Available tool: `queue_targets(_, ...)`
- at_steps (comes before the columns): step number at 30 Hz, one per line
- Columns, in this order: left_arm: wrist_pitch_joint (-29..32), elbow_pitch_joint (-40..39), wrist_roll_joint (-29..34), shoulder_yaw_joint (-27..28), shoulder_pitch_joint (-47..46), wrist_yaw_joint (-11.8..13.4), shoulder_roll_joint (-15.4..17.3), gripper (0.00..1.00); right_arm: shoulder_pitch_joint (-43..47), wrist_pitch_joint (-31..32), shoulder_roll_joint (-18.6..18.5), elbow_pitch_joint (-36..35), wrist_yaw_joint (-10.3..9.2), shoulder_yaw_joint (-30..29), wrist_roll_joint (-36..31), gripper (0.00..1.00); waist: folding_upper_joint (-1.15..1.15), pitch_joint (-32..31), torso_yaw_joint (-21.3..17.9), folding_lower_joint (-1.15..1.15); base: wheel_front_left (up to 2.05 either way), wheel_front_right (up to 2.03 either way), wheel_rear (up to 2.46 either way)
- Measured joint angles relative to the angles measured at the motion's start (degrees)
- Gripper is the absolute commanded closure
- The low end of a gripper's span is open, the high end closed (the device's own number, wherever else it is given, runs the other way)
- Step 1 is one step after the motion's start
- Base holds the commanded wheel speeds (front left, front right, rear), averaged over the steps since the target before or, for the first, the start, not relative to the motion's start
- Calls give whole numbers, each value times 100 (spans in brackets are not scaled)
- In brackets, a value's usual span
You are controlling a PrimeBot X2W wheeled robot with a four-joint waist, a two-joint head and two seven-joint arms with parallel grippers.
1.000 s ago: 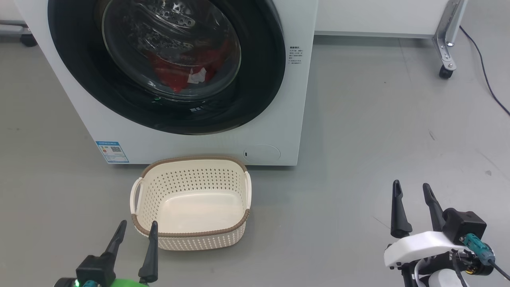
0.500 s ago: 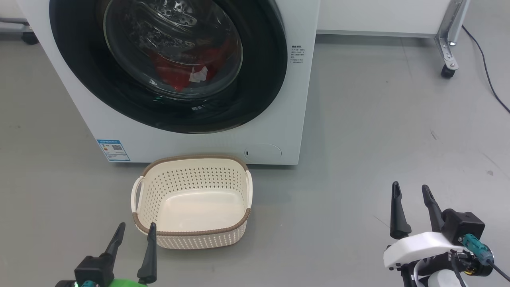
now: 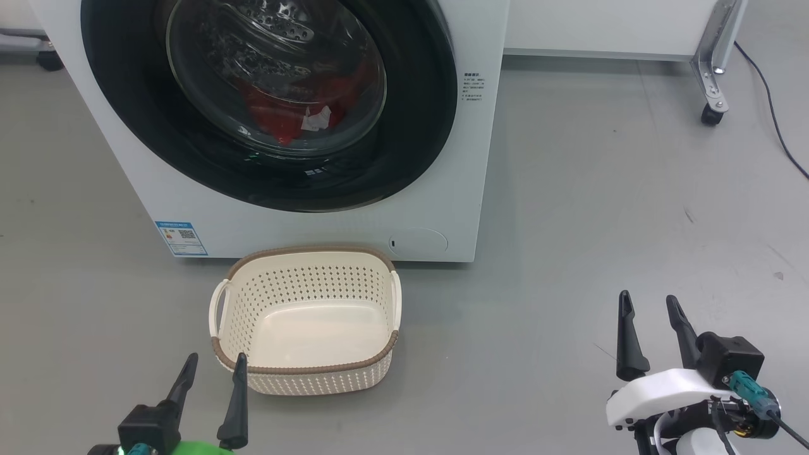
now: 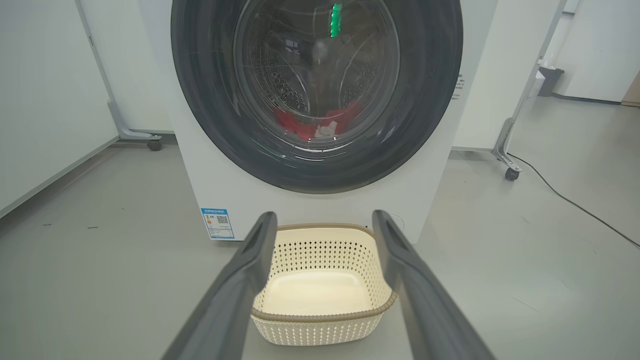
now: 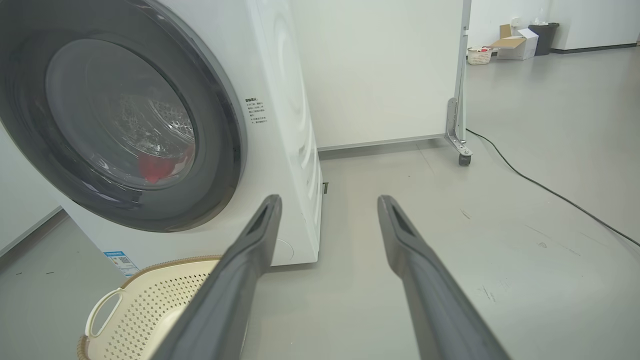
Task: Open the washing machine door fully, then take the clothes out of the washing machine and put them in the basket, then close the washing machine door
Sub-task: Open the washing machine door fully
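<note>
Nearest me, my left gripper [image 3: 217, 357] sits at lower left, fingers spread wide, gripping nothing. In the head view one tip lines up with the near rim of the basket [image 3: 308, 251]; whether it touches, I cannot tell. My right gripper [image 3: 648, 296] is at lower right, also wide and holding nothing, over the grey floor [image 3: 569, 253], well apart from the basket. The cream perforated basket stands on the floor, bare bottom showing, just in front of the washing machine [image 3: 303, 227], below the washing machine door [image 3: 417, 126]. The door lies shut against the white front. The red clothes [image 3: 278, 120] with a white tag lie behind the glass, low in the drum. The blue sticker [image 3: 181, 238] is low on the machine's left. Farther right are a caster [image 3: 710, 114] and a black cable [image 3: 768, 107].
</note>
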Motion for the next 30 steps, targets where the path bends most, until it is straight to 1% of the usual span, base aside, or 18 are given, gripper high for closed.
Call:
queue_targets(15, 0, 43, 0, -15, -15, -49, -8, 0, -14, -25, -3, -8, -2, -14, -3, 0, 0, 76, 38, 0, 0, 0, 0)
queue_targets(16, 0, 38, 0, -20, -26, -51, -9, 0, -24, -26, -5, -20, -3, -18, -8, 6, 0, 96, 44, 0, 0, 0, 0)
queue_targets(18, 0, 31, 0, -31, -59, -52, -12, 0, -55, -43, -15, -51, -2, -16, -15, 100, 0, 142, 60, 0, 0, 0, 0)
queue_targets(24, 0, -26, 1, -75, -178, -58, -15, 0, -214, -68, -38, -180, 7, -35, -36, 100, 0, 321, 125, 0, 0, 0, 0)
queue_targets(30, 0, -67, 3, -185, -308, -109, -19, 0, -449, -76, -29, -332, 58, -236, 314, 100, 0, 560, 231, 0, 0, 0, 0)
